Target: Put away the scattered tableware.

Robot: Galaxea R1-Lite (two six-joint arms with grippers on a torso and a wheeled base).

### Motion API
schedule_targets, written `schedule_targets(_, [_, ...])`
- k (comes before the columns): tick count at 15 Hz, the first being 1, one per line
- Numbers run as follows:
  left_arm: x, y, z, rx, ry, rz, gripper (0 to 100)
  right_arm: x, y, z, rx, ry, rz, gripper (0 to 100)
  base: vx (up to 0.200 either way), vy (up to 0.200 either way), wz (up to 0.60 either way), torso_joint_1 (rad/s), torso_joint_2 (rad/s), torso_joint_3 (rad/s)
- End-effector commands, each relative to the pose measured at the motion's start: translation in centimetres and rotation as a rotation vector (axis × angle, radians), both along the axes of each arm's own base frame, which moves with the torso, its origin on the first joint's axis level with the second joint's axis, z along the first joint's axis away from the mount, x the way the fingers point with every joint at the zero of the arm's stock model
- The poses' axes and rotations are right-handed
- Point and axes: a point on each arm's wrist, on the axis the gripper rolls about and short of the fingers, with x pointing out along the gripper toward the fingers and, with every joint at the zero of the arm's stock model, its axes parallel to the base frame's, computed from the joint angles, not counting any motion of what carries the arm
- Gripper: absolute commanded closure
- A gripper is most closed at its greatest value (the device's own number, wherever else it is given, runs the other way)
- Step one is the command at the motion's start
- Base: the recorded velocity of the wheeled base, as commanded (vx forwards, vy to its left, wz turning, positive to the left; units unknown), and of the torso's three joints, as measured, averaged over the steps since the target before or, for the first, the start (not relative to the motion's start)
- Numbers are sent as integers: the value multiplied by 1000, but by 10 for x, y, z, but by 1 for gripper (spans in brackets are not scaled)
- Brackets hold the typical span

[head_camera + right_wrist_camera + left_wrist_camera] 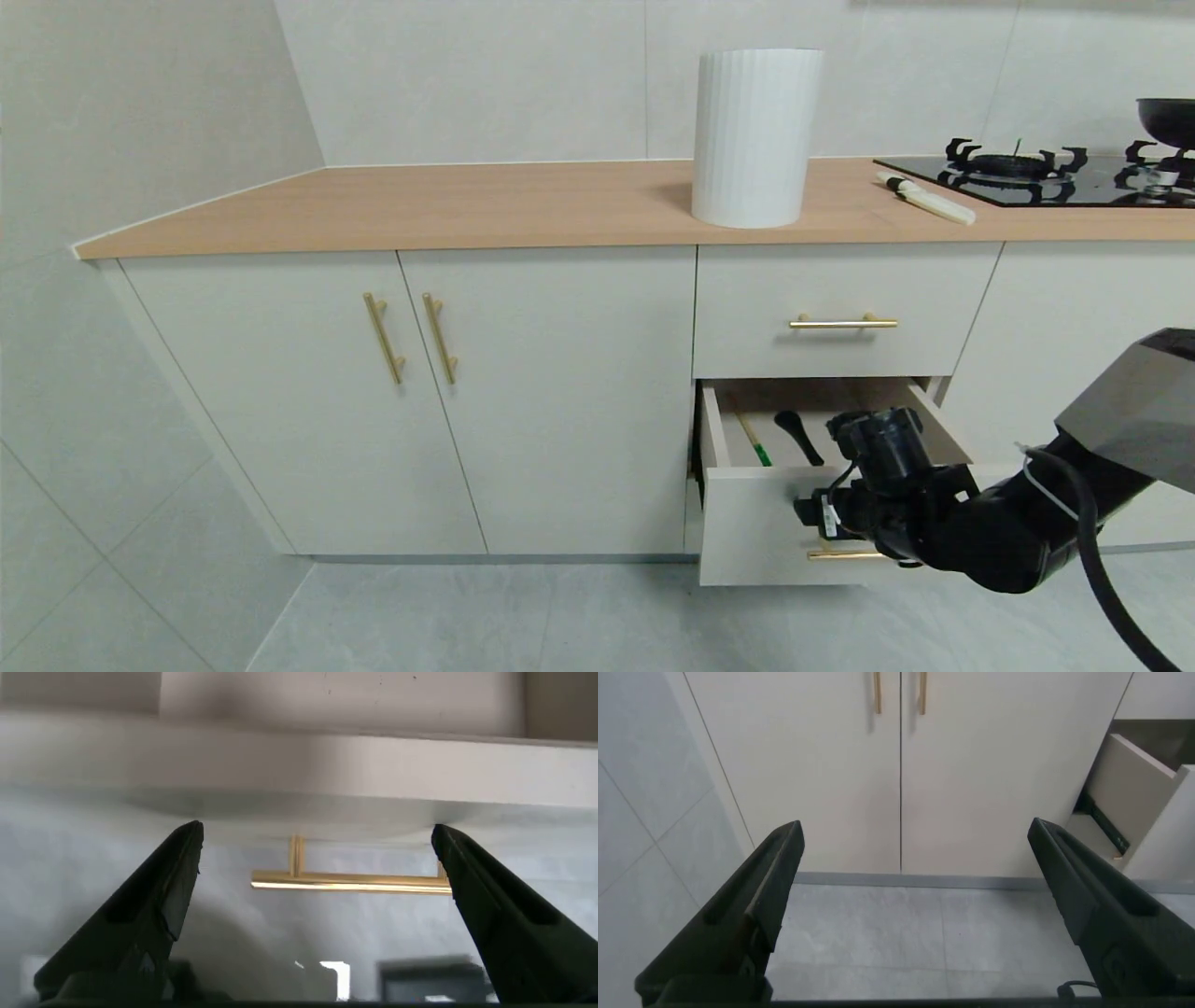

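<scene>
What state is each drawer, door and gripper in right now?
upper drawer: shut.
lower drawer: open, utensils inside.
cabinet doors: both shut.
left gripper: open, empty.
right gripper: open, empty, facing the lower drawer's handle.

Up and to the left of the right gripper [826, 518], a tall white ribbed canister [754, 138] stands upright on the wooden countertop [420, 205]. Higher and to the gripper's right, a black glass gas hob [1046, 179] is set into that counter, with a black pan [1167, 119] at its far right end. Directly above the gripper is a closed drawer [840, 289] with a gold bar handle [843, 323]. Well to its left stands a double-door cabinet [411, 411] with two gold handles [383, 338] side by side. Those doors face the left gripper [915, 831], with grey floor tiles [906, 933] below it.
</scene>
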Motion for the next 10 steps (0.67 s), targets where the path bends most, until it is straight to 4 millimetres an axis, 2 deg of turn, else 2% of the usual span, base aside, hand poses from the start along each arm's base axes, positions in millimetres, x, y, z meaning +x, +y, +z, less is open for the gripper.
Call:
schedule_targets(1, [0,0,0,0,2,1,0,12,-3,0,23,-23,-45,0,0,0,0,0,0,0])
schedule_targets(7, [0,0,0,0,2,1,0,34,-7,-14,72,-135,-118,0,0,0,0,0,0,0])
schedule_targets(10, [0,0,0,0,2,1,0,47,-16,-22,88,-181,-153,0,0,0,0,0,0,0])
